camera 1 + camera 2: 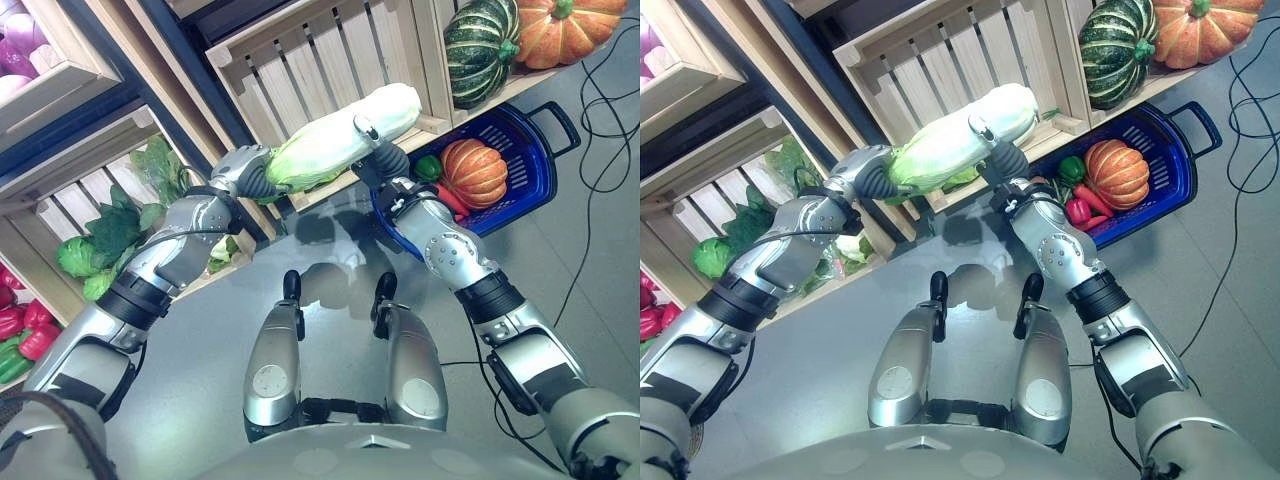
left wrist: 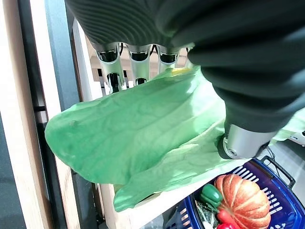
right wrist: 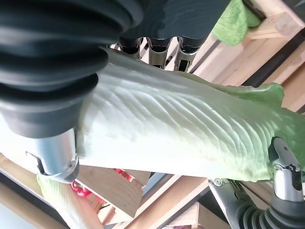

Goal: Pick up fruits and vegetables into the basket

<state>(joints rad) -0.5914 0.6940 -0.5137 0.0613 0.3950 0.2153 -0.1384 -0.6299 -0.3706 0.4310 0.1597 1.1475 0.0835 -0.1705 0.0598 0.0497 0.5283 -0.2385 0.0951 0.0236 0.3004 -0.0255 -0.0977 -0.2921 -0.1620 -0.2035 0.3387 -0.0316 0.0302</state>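
A long pale-green napa cabbage point(image 1: 340, 138) hangs lengthwise in the air in front of a slatted wooden crate point(image 1: 310, 60). My left hand point(image 1: 243, 172) is curled round its leafy green end point(image 2: 133, 138). At the white stem end point(image 3: 181, 138), my right hand point(image 1: 385, 158) grips with thumb over the top and fingers beneath. The blue basket point(image 1: 532, 172) sits on the floor to the right of and beyond my right hand. It holds an orange pumpkin point(image 1: 475, 170), a green pepper point(image 1: 428, 167) and a red pepper point(image 1: 452, 203).
On the shelf at top right lie a green striped squash point(image 1: 480, 45) and an orange pumpkin point(image 1: 565, 28). A crate on the left holds leafy greens point(image 1: 110, 235). Red peppers point(image 1: 22, 325) lie at the far left, and purple onions point(image 1: 20, 45) at top left.
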